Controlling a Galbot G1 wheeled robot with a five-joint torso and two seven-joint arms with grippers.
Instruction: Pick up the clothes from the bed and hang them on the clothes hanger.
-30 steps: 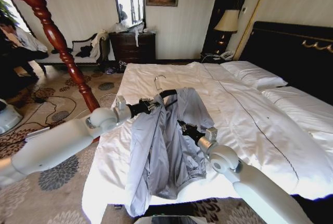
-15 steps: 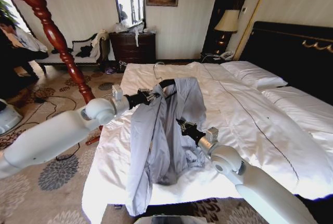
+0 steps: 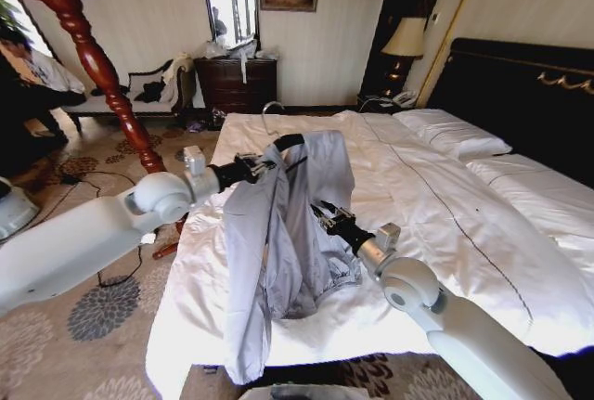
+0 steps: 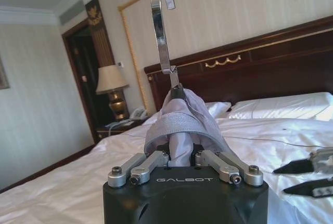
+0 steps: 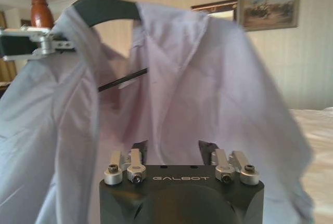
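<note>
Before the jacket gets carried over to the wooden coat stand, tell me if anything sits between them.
Nothing visible does. The jacket hangs on the hanger, held by the left end effector above the bed. The coat stand rises beyond that arm, with open air between.

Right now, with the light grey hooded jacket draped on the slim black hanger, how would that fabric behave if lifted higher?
The light grey hooded jacket looks floppy: it hangs in loose folds below the slim black hanger. It is probably light, since the left gripper alone holds it up. Its hem may drag along the white bed.
</note>
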